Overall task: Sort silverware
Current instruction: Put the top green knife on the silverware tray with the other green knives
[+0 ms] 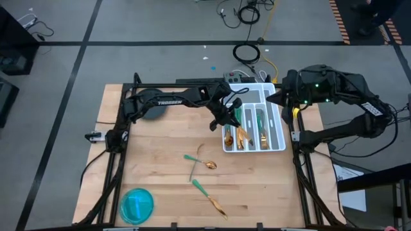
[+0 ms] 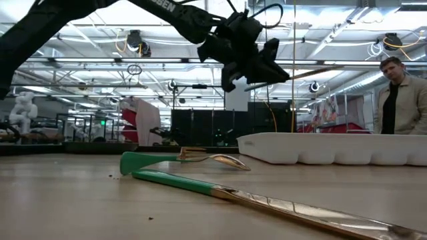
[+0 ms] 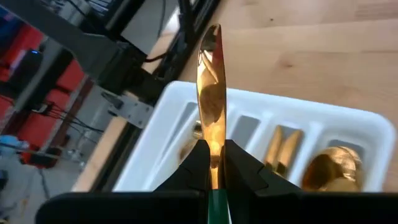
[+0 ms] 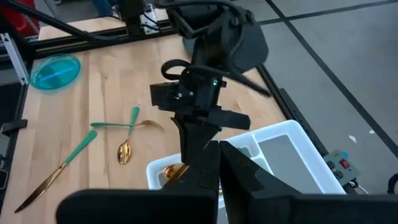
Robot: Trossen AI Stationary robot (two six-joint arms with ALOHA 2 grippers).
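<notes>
Knife blade (image 3: 211, 93) and teal handle sit pinched between the left gripper (image 3: 214, 163) fingers, the gold blade pointing out over the white compartment tray (image 3: 373, 134). On the high view this gripper (image 1: 226, 114) hangs at the tray's nine o'clock edge, above the table rather than on it; the low view shows the knife (image 2: 293, 75) held roughly level and well above the tray (image 2: 333, 148).

Other silverware is split in two lots. Several gold-headed pieces already lie in the tray's slots (image 1: 244, 136), toward its six o'clock end. Three pieces are loose on the wooden table (image 1: 160, 160) at about seven o'clock from the tray: a spoon (image 1: 209, 164) crossed by a fork (image 1: 194, 168), and a second knife (image 1: 210, 197) nearer the front edge. A blue round bowl (image 1: 137, 204) stands at the table's seven o'clock corner.

The right gripper (image 4: 219, 163) is moving at the tray's three o'clock side, fingers pressed together and empty.

Risk, as I judge it: the grip is narrow and sits low on a slim handle, so the long blade could swing or slip out. Released from this height or off-line, the knife may strike a divider, land across two slots, or join the wrong kind. A low approach could also nudge the light tray.
</notes>
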